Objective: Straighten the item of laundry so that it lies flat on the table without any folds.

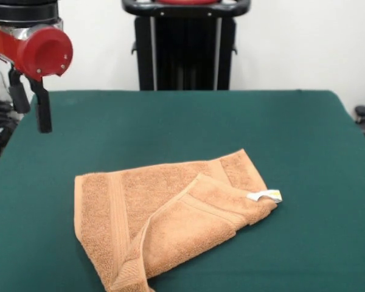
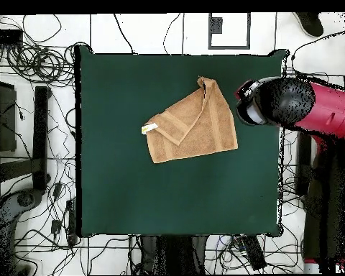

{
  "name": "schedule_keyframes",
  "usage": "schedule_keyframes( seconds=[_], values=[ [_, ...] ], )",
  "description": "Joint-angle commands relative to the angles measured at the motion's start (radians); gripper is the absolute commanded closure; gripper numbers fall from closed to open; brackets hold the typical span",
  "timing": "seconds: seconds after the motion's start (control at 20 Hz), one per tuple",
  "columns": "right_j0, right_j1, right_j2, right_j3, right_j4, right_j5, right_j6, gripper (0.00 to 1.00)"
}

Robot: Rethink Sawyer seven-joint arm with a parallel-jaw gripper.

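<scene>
At the table edge, the end effector hangs empty, fingers parted, clear of the folded towel.

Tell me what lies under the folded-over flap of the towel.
Under the flap lies the towel's own lower layer, resting on the green table. How far that layer runs beneath is covered, as is anything between the layers.

Dark green table w/ one folded orange-tan towel lying on it, white tag at its corner.
</scene>
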Motion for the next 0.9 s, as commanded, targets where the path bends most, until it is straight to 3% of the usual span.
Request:
schedule_keyframes(
  seconds=[0.05,0.5,0.9],
  values=[
    [-0.028,0.002,0.057,0.009,0.018,0.186,-0.205,0.0],
    [0.012,0.02,0.052,0.016,-0.007,0.154,-0.144,0.0],
    [0.095,0.032,0.046,0.019,0.009,0.096,-0.02,0.0]
  ],
)
